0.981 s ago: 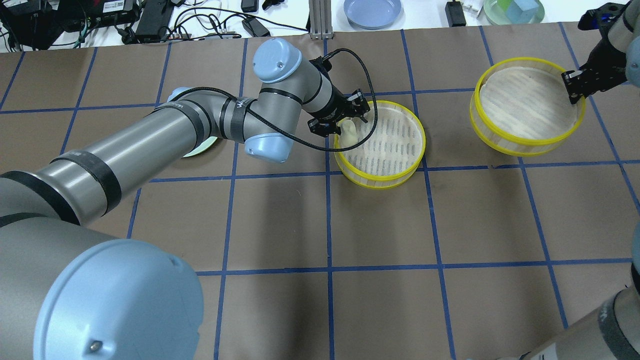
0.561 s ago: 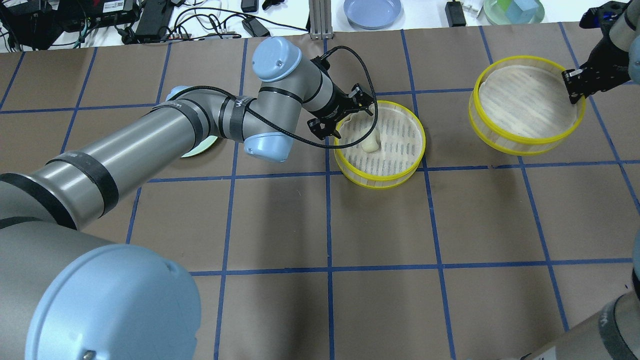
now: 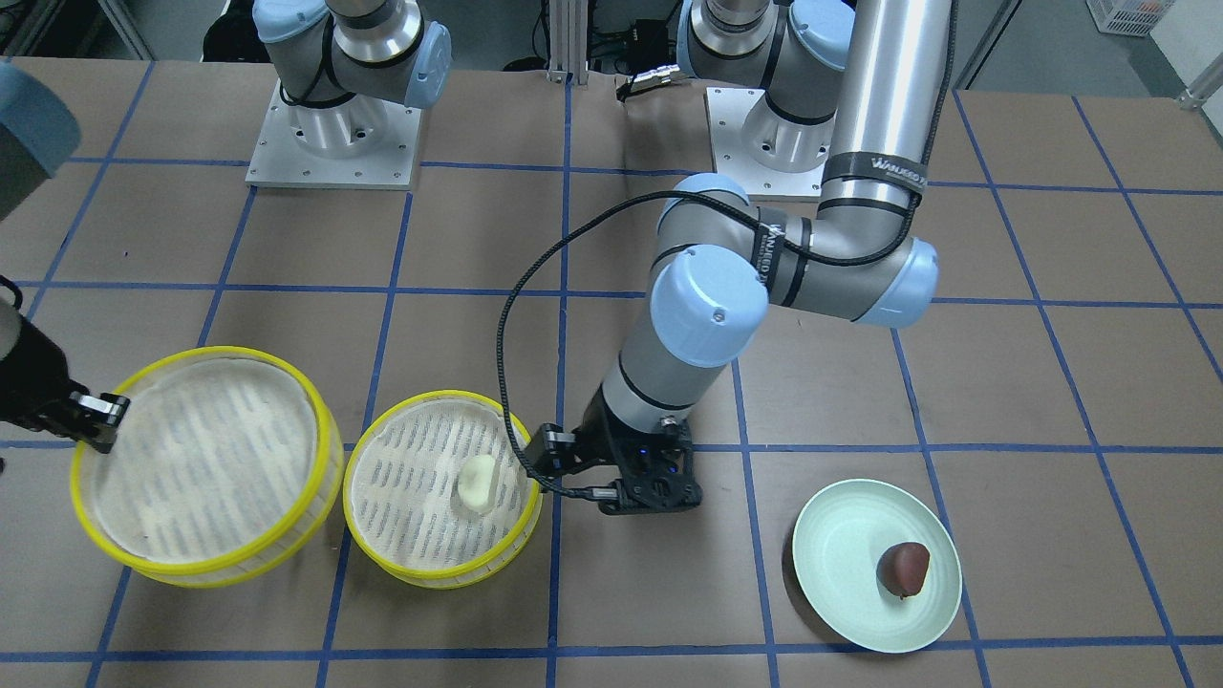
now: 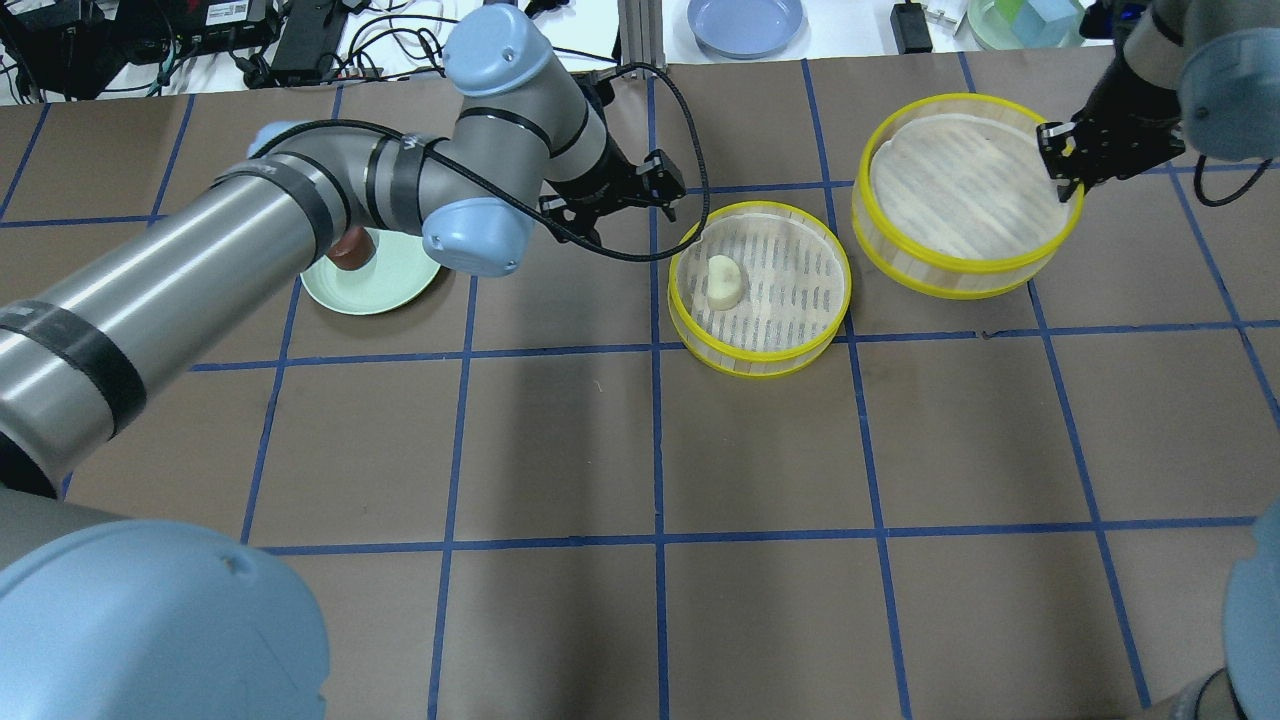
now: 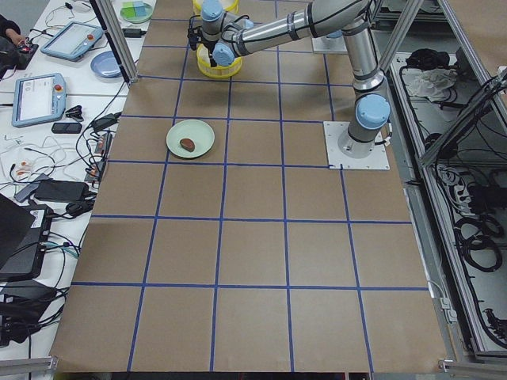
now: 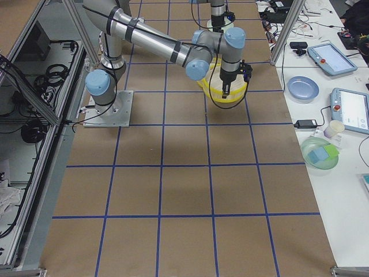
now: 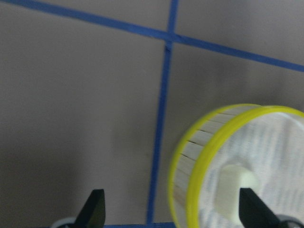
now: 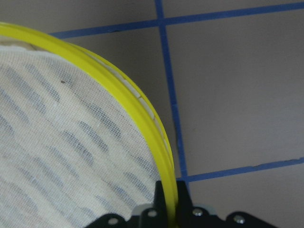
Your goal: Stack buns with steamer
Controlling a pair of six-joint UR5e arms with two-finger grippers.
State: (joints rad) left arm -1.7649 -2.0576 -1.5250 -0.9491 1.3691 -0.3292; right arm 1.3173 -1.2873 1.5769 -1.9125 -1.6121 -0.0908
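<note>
Now, left gripper (image 4: 612, 200): hanging released; cream bun (image 4: 724, 282) lying in filled tier (image 4: 760, 365) beside it.
Right gripper (image 4: 1065, 160): pinching empty tier (image 4: 960, 280) by its rim, for stacking.

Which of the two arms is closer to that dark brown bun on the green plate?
Left. The left arm's jaws hang open between the plate and the nearer steamer tier; the right arm's jaws grip the other tier's rim, farther from the bun.

Cream bun (image 4: 724, 281) in tier (image 4: 760, 360), 2nd tier (image 4: 950, 280) beside; brown bun (image 3: 904, 568) plated.
</note>
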